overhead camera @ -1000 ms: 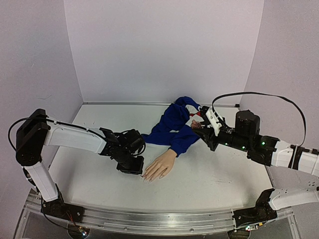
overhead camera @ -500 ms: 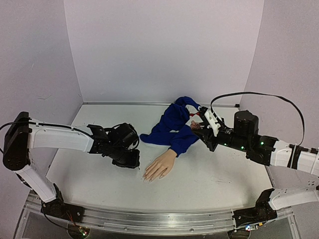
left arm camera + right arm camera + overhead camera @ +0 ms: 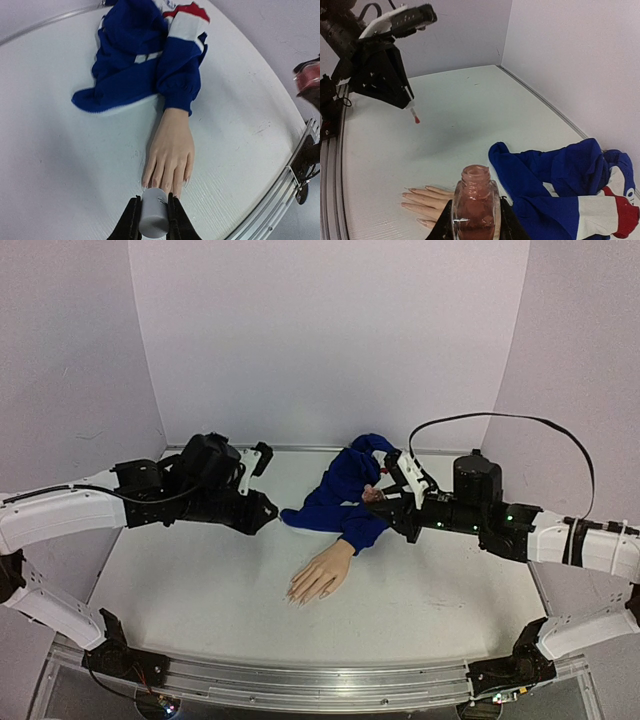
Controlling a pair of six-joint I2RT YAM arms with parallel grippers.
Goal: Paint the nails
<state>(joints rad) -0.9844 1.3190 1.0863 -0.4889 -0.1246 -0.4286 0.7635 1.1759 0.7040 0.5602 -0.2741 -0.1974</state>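
Note:
The beige mannequin hand [image 3: 322, 572] lies palm down at the table's middle, its wrist in a blue sleeve [image 3: 350, 495]. Its nails [image 3: 154, 182] show at the fingertips, just beyond my left gripper in the left wrist view. My left gripper [image 3: 263, 510] is shut on the white cap [image 3: 153, 215] and hangs in the air left of the sleeve. The cap's red-tipped brush [image 3: 416, 120] points down. My right gripper [image 3: 385, 498] is shut on the open pinkish polish bottle [image 3: 475, 200], raised above the sleeve's right side. The hand's fingers [image 3: 427, 200] lie below the bottle.
The blue jacket [image 3: 145, 45] with white and red bands is bunched toward the back wall. A metal rail [image 3: 300, 680] runs along the table's near edge. Lilac walls [image 3: 330, 330] close the back and both sides.
My left gripper has lifted off the table by the fingertips and swung back and up to the left with the cap. My right gripper has shifted slightly left with the bottle.

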